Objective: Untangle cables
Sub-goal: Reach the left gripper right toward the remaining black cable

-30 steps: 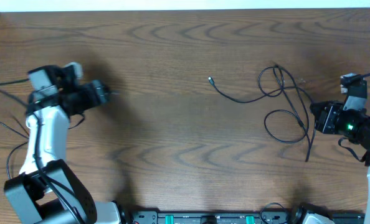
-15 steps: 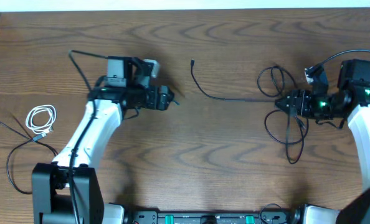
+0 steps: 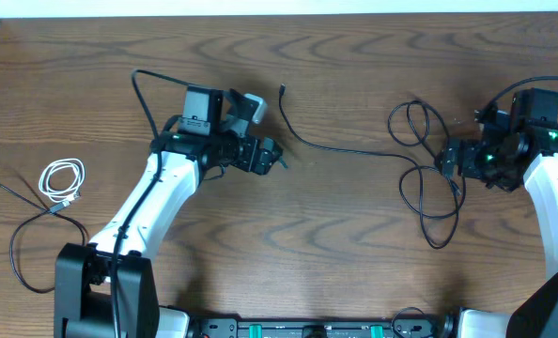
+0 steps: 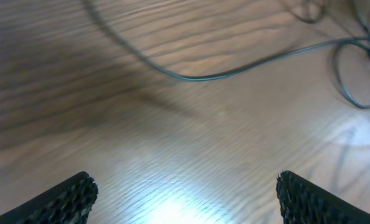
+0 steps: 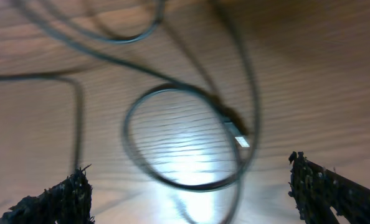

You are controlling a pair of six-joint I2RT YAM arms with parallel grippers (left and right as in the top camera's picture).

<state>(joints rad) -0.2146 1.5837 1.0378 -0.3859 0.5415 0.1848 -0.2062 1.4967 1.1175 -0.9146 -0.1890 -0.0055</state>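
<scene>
A long thin black cable (image 3: 340,148) runs from its plug end (image 3: 282,90) at centre rear rightward into tangled loops (image 3: 420,127) on the right. My right gripper (image 3: 444,161) hovers over those loops, open. In the right wrist view the gripper (image 5: 191,190) holds nothing, and a loop (image 5: 172,137) with a small plug (image 5: 238,134) lies on the wood just ahead of it. My left gripper (image 3: 277,158) is open near the centre. The left wrist view shows the gripper (image 4: 186,196) above bare wood, with the cable (image 4: 197,77) ahead. A coiled white cord (image 3: 61,180) lies far left.
Another thin black cord (image 3: 18,235) curls near the table's left edge. A black lead (image 3: 146,94) arcs off the left arm's own body. The wooden table (image 3: 288,244) ends at a pale strip along the rear edge.
The left arm swung from the far left toward the centre. The right gripper moved left over the loops and went from shut to open. The cable's plug end slid left and rearward.
</scene>
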